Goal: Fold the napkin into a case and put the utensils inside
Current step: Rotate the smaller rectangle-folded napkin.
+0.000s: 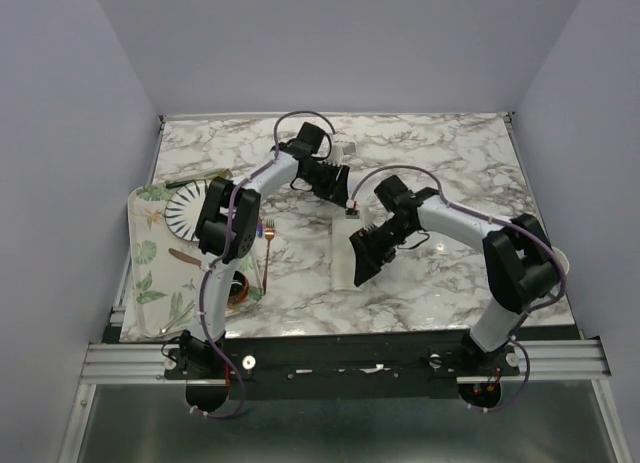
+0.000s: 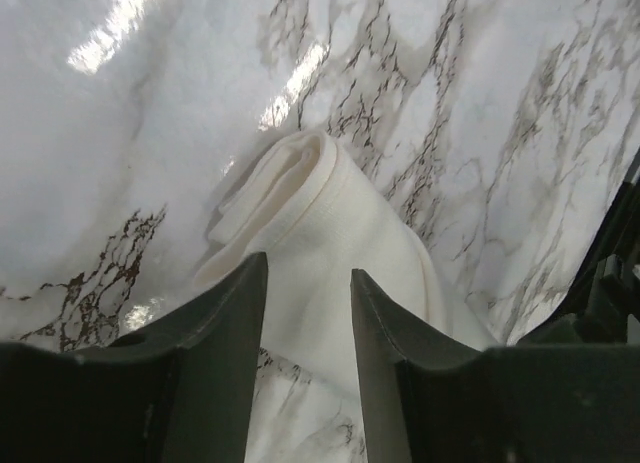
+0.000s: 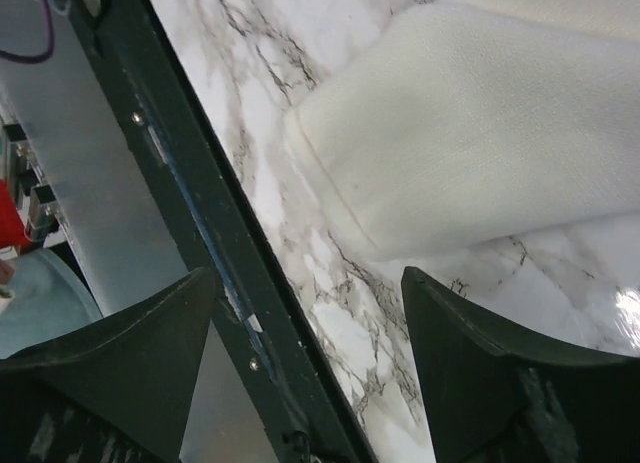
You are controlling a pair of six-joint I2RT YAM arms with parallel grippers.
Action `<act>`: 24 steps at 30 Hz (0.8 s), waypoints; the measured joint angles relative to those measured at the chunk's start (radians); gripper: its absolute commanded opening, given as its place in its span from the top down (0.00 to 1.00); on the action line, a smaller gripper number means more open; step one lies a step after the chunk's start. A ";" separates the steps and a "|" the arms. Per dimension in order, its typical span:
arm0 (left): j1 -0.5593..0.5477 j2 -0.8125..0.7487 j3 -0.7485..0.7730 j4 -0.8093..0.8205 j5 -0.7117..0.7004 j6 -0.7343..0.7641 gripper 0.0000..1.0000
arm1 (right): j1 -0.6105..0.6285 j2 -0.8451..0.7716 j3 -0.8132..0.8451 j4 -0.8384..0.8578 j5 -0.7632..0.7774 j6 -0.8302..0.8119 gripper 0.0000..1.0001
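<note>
We see the napkin [image 1: 341,271] folded into a narrow strip, lying on the marble worktop [image 1: 440,153] between both arms. Our left gripper [image 2: 308,268] hovers at its far end, jaws parted, pinching nothing. Our right gripper [image 3: 308,278] hangs over its near end, jaws wide open. The copper-gold fork [image 1: 268,238] lies well apart to the left.
</note>
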 measured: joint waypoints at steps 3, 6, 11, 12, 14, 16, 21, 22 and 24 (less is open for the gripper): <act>0.024 -0.020 0.012 0.038 0.026 -0.031 0.44 | -0.025 -0.079 0.015 -0.004 -0.012 0.005 0.02; 0.066 -0.110 -0.094 0.142 0.045 -0.098 0.40 | -0.083 -0.137 0.077 -0.009 -0.004 0.001 0.00; 0.156 -0.455 -0.501 0.371 0.079 -0.270 0.40 | -0.206 -0.186 0.277 0.016 0.013 -0.003 0.00; 0.162 -0.560 -0.609 0.453 0.093 -0.331 0.40 | -0.218 -0.184 0.310 0.028 0.008 -0.002 0.00; 0.138 -0.677 -0.736 0.558 0.111 -0.417 0.40 | -0.227 -0.164 0.369 0.037 -0.014 0.015 0.00; 0.079 -0.761 -0.869 0.697 0.126 -0.523 0.41 | -0.225 -0.101 0.442 0.063 -0.076 0.058 0.00; -0.111 -0.748 -1.060 0.934 0.131 -0.739 0.42 | -0.214 0.101 0.475 0.158 -0.195 0.216 0.00; -0.130 -0.735 -1.073 0.959 0.131 -0.762 0.42 | -0.211 0.129 0.465 0.177 -0.209 0.246 0.00; -0.167 -0.686 -1.097 1.031 0.129 -0.818 0.43 | -0.203 0.191 0.424 0.227 -0.225 0.318 0.00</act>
